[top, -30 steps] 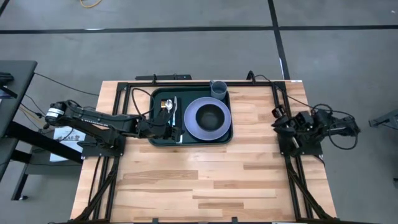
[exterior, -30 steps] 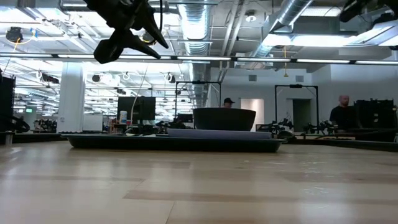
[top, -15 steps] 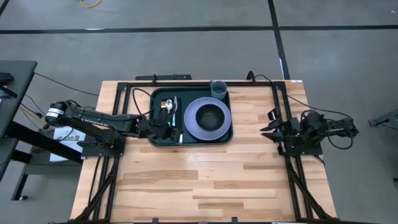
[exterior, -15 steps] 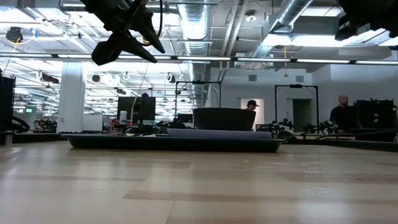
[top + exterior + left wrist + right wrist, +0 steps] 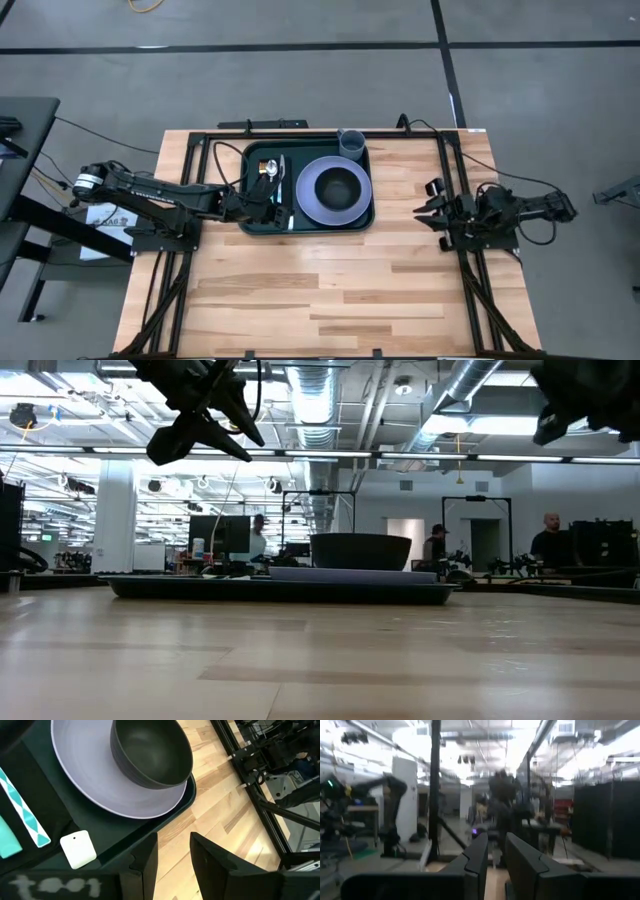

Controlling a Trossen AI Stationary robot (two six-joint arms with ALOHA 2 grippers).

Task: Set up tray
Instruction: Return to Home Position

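The dark green tray (image 5: pixel 307 222) lies flat near the table's far edge. On it rests a lavender plate (image 5: pixel 312 205) with a dark bowl (image 5: pixel 340 185) sitting in it. Cutlery (image 5: pixel 282 176) lies along the tray's left part, and a blue-grey cup (image 5: pixel 351 143) stands at its far rim. My left gripper (image 5: pixel 272 210) hangs over the tray's near left corner (image 5: pixel 150 832), narrowly open and holding nothing. My right gripper (image 5: pixel 428 200) is in the air over the table's right side, pointing toward the tray. Its fingers (image 5: pixel 475 852) stand a narrow gap apart around nothing.
Black frame rails (image 5: pixel 455 190) run along both sides of the table. Bare wood (image 5: pixel 320 290) fills the table's near half. A white tag (image 5: pixel 77 850) and teal-handled pieces (image 5: pixel 27 820) lie on the tray's left part. People move about in the room behind.
My right arm has unfolded from its rest at the table's right edge. Its gripper has swung toward the table's left and now points at the tray. The left gripper has barely shifted. Tray, plate, bowl and cup have stayed put.
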